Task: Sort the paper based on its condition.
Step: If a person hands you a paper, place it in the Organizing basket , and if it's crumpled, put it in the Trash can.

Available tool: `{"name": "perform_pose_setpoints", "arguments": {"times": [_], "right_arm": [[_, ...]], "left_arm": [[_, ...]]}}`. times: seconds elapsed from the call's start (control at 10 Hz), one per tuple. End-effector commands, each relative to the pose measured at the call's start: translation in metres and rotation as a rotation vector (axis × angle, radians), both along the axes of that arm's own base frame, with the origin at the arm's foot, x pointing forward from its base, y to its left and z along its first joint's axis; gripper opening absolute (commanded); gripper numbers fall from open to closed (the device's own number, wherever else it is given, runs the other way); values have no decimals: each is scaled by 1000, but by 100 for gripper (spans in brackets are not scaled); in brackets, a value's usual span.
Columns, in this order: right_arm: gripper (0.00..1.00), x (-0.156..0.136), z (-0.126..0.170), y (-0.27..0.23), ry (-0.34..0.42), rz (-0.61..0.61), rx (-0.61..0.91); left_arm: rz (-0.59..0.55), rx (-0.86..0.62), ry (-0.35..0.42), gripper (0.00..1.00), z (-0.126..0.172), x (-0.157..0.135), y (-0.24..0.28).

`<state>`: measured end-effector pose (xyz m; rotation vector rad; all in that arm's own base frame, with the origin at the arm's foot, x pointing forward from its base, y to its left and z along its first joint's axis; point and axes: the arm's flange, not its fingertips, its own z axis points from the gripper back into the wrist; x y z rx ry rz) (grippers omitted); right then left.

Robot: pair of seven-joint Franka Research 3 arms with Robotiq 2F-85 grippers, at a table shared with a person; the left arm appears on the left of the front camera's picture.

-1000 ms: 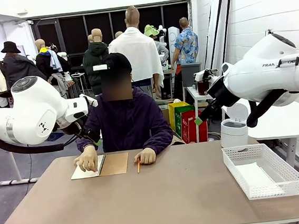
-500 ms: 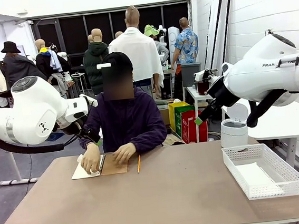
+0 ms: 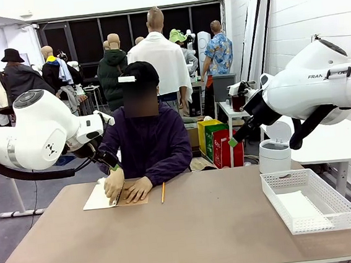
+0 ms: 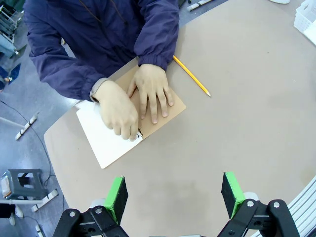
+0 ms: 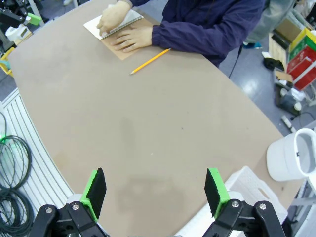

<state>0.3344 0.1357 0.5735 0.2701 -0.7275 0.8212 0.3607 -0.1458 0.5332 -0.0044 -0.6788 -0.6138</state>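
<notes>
Pincers (image 4: 173,190) (image 5: 154,183), two — one notebook (image 4: 107,143), one pencil (image 4: 191,75)

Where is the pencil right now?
In the front view the pencil lies on the far side of the table, left of centre, just right of the notebook under the person's hands.

table (image 3: 191,229): tan top, rounded corners | 10 o'clock, at the far edge: open spiral notebook (image 3: 97,200) lying flat, white page left, brown cover right | 11 o'clock, just beside the notebook, apart from it: yellow pencil (image 3: 163,193) | 4 o'clock, near the right edge: white mesh basket (image 3: 324,221)
</notes>
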Motion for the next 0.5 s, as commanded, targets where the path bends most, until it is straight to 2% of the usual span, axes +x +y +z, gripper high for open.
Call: {"name": "perform_pose_setpoints", "arguments": {"times": [0.0, 0.4], "right_arm": [[100, 0, 0, 0, 0, -3, -3], [100, 0, 0, 0, 0, -3, -3]], "left_arm": [[2, -1, 3, 100, 1, 2, 0], [2, -1, 3, 100, 1, 2, 0]]}}
